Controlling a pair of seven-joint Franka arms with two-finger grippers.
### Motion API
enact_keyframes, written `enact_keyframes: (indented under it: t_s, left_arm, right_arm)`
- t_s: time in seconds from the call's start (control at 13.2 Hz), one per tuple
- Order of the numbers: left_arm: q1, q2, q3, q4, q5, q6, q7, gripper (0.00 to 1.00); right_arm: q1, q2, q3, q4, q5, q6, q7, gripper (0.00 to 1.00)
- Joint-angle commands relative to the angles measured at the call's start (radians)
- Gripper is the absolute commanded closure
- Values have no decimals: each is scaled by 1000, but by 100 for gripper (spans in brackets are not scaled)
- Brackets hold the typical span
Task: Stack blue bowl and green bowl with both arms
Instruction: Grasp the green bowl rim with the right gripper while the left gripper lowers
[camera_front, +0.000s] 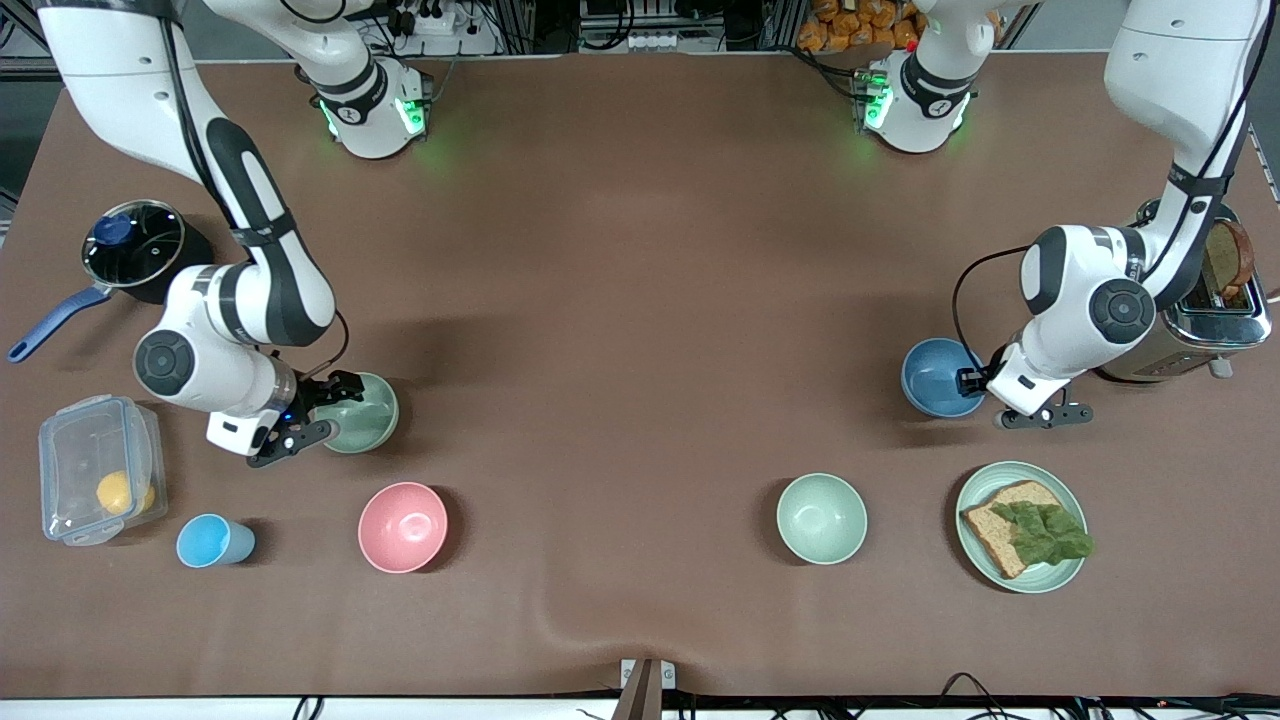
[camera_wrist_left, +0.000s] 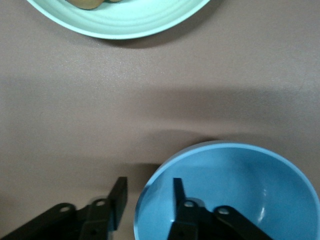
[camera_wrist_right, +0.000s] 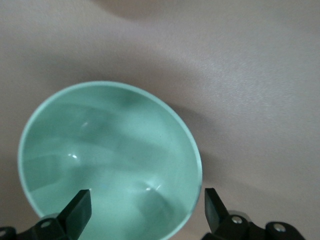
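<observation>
The blue bowl (camera_front: 935, 375) stands upright toward the left arm's end of the table, beside the toaster. My left gripper (camera_front: 975, 380) is low at its rim and open. In the left wrist view one finger (camera_wrist_left: 176, 192) is inside the blue bowl (camera_wrist_left: 235, 195) and the other is outside, with the rim between them and untouched. The green bowl (camera_front: 365, 415) stands toward the right arm's end. My right gripper (camera_front: 330, 410) is wide open over its rim. In the right wrist view the gripper (camera_wrist_right: 145, 205) spans the edge of the green bowl (camera_wrist_right: 110, 155).
A paler mint bowl (camera_front: 821, 518) and a mint plate with bread (camera_front: 1021, 525) lie nearer the front camera than the blue bowl. A pink bowl (camera_front: 402, 527), light-blue cup (camera_front: 213, 541) and plastic box (camera_front: 100, 480) sit near the green bowl. A pot (camera_front: 130, 245) and toaster (camera_front: 1215, 300) stand at the table's ends.
</observation>
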Motion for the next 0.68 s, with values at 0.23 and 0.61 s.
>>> enact_keyframes:
  t_s: [0.23,0.61]
  left_arm:
    - [-6,-127,-67,-7,23,-14,-4,100]
    - [-6,-210,-147,246,7,-410,-3,100]
  right_arm:
    - [1,25,6,-73,-7,168,-100,30]
    - [11,10,6,-30,-7,175,-347,100]
